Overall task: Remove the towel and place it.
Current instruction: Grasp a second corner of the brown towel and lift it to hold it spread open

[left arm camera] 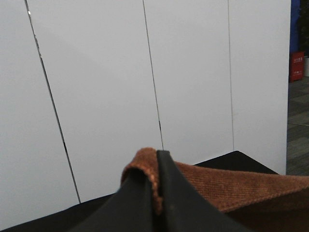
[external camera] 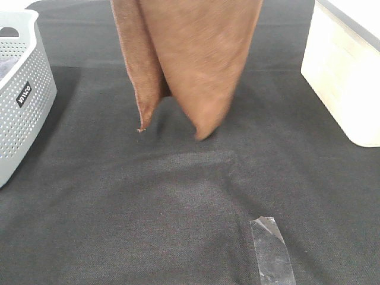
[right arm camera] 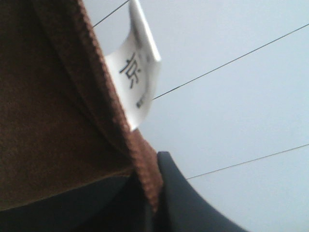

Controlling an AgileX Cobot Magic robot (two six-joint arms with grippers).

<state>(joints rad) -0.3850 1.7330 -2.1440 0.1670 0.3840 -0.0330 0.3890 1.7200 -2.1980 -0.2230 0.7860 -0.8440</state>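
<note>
The brown towel (external camera: 190, 53) hangs in folds from above the top edge of the exterior high view, and its two lower tips dangle just over the black tablecloth (external camera: 178, 196). Neither gripper shows in that view. In the left wrist view my left gripper (left arm camera: 158, 155) is shut on the towel's stitched edge (left arm camera: 227, 186), which bunches over the black fingers (left arm camera: 183, 203). In the right wrist view my right gripper (right arm camera: 153, 166) is pinched shut on another stitched edge of the towel (right arm camera: 53, 121), just below its white tag (right arm camera: 137, 79).
A grey perforated basket (external camera: 21, 101) stands at the left edge of the table. A cream box (external camera: 350, 77) stands at the right. A strip of clear tape (external camera: 272, 249) lies on the cloth near the front. White wall panels (left arm camera: 106, 82) stand behind.
</note>
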